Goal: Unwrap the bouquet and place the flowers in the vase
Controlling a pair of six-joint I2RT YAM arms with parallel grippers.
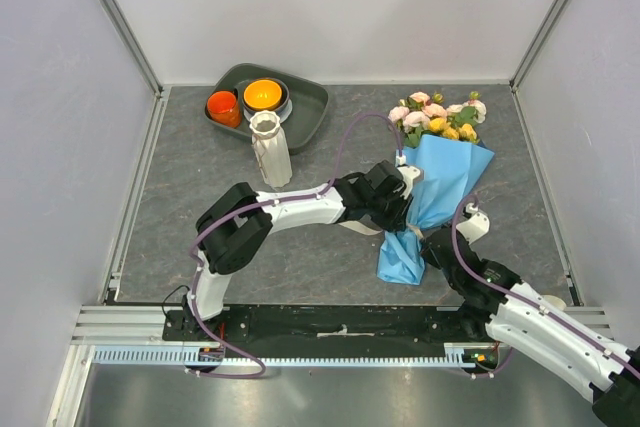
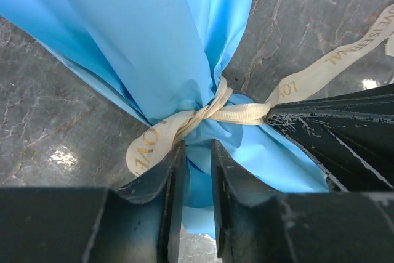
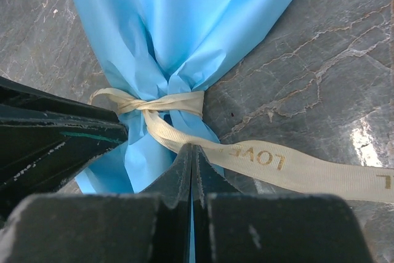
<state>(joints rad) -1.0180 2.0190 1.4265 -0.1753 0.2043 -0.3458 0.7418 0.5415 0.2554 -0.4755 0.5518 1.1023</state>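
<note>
The bouquet (image 1: 445, 179) lies flat on the table (image 1: 180, 217), right of centre, with its blooms toward the far wall and its tied end toward the arms. Far to its left is a dark tray (image 1: 312, 112) with orange bowls (image 1: 264, 95). The white ribbed vase (image 1: 270, 150) stands upright just beside the tray's near edge, well apart from the bouquet.

The left gripper (image 2: 198, 149) reaches across to the narrow waist. Its jaws stand narrow but open over the paper tail just below the knot. That seems the right place to hold, since the stems are bunched there and should feel firm. The paper (image 3: 184, 16) higher up is thin and likely to crumple or slip. The bundle is probably light and could slide if only the tie is pulled.

The cream ribbon (image 2: 240, 113), lettered in gold, is twisted round the waist. One end runs right to the right gripper (image 3: 192, 151), whose jaws are closed on it.

The blue paper flares into a cone. Pink, cream and yellow flowers (image 1: 438, 117) with dark leaves crowd its mouth.
</note>
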